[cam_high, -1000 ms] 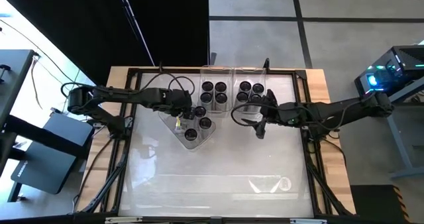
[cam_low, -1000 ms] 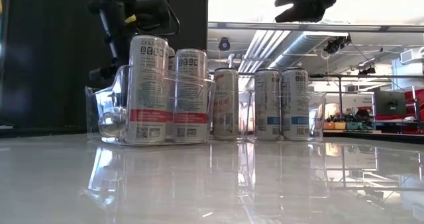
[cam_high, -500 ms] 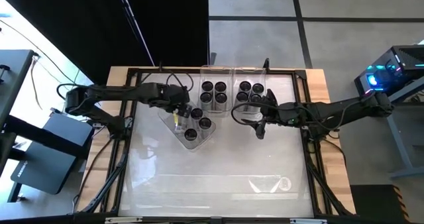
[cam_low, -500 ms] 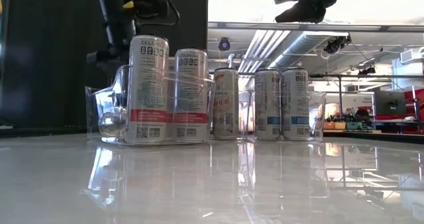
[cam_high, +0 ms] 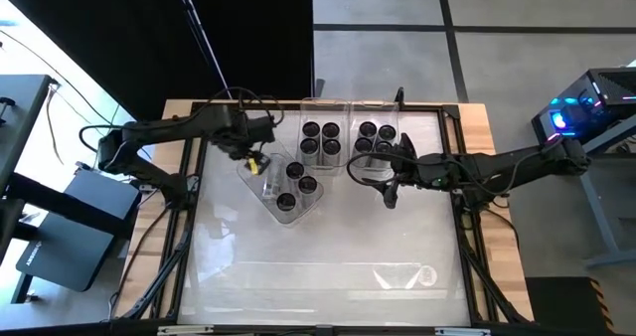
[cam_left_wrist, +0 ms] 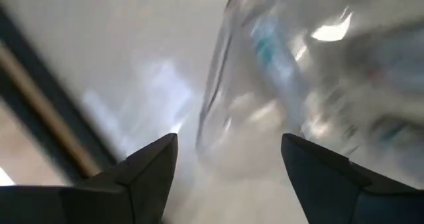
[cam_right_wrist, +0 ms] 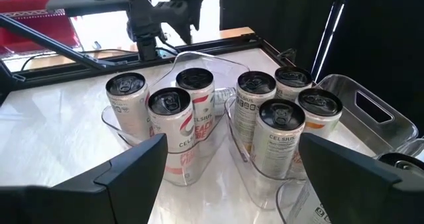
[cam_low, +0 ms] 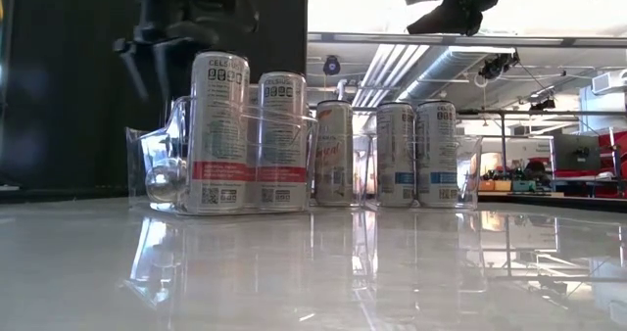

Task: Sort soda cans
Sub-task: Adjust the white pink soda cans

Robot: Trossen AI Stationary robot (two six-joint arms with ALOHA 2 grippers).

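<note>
The left arm reaches in from the counter's left edge, stretched nearly level across the rear of the counter, its wrist bent so the left pincer points down over the slanted clear bin. Its two dark fingers stand well apart with nothing between them; the left wrist view shows only the bin's clear wall and the white counter in the gap. The pincer hangs above the bin's rear left wall, not touching any can.

Three soda cans stand upright in that slanted bin, just to the right of and nearer than the left pincer. In the low view two of them show at the front of the bin, with the left pincer raised behind and above them.

The right arm comes in from the right edge, extended level toward the middle, its right pincer hovering above the counter. Its fingers are spread wide and hold nothing. Ahead of the right pincer stand two more clear bins side by side at the rear: one with four upright cans, the other, just beside it, with at least four cans. The right pincer is clear of both bins, near the corner of the second one.
</note>
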